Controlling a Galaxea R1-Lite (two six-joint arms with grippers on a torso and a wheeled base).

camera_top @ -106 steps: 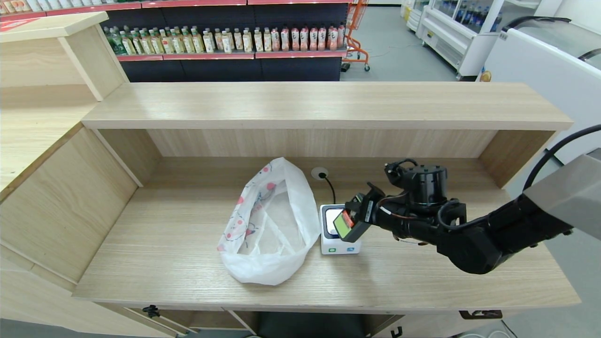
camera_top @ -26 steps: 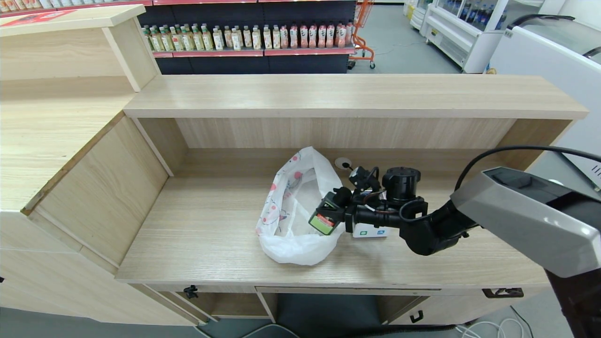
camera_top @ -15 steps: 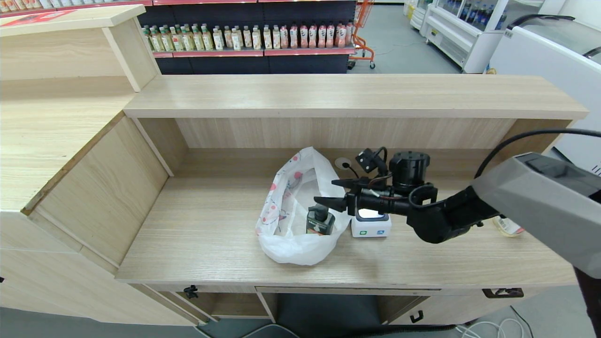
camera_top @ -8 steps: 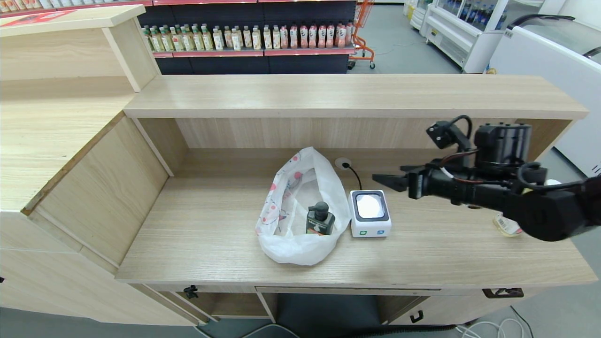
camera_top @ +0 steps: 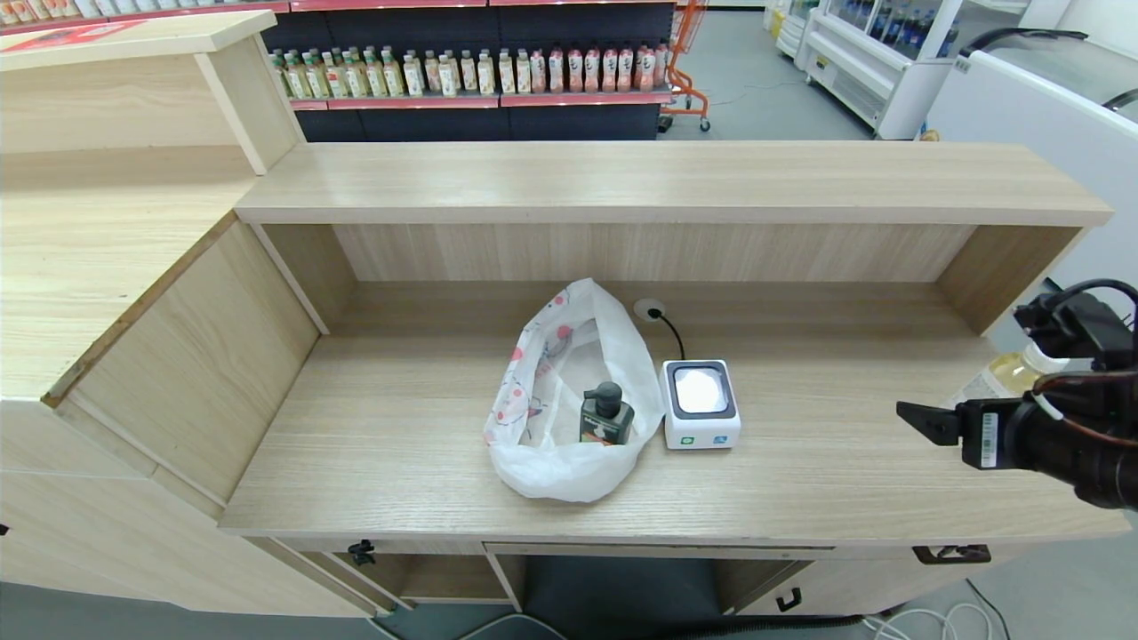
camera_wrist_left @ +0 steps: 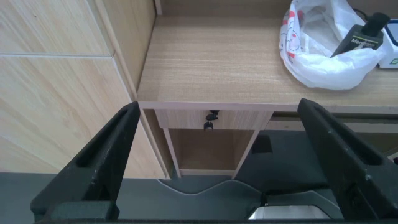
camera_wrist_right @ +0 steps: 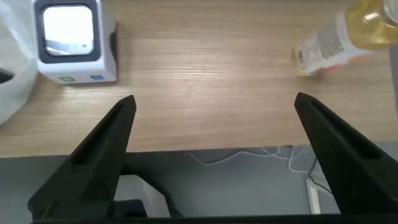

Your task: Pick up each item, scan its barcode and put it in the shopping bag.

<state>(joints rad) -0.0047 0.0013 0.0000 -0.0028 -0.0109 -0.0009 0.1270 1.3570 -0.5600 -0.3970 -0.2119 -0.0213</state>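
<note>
Two grippers show, each with its fingers (camera_wrist_left: 102, 165) spread wide and holding nothing. The left gripper (camera_wrist_left: 219, 104) is held out in front of the near edge of the worktop (camera_wrist_left: 211, 56), toward its left end, and its wrist view takes in a small lock (camera_wrist_left: 211, 121) under that edge. In the head view, a little left of the frame's centre, the white shopping bag (camera_top: 544, 400) with red and pink print lies on the light wooden worktop with its mouth open. Inside it, at the bag's right side, stands a dark pump bottle (camera_top: 606, 416), upright, with a label on its front; the plastic rises around its lower part. Just right of the bag, touching it or very nearly so, sits the small white scanner (camera_top: 701, 404), a cube with a lit window facing up inside a dark frame. A black cable (camera_top: 673, 336) runs from behind it to a round hole (camera_top: 649, 308) in the worktop near the back wall. At the right edge of the frame the right gripper (camera_top: 925, 422) is held over the near right part of the worktop, well apart from the scanner and pointing toward the left of the frame. Behind it, by the worktop's right end, a clear drink bottle (camera_top: 1000, 380) with yellowish liquid and a pale label stands upright, partly hidden by the arm. Beyond the raised ledge (camera_top: 667, 178), at the top of the frame, shop shelves (camera_top: 462, 76) carry rows of bottles.
</note>
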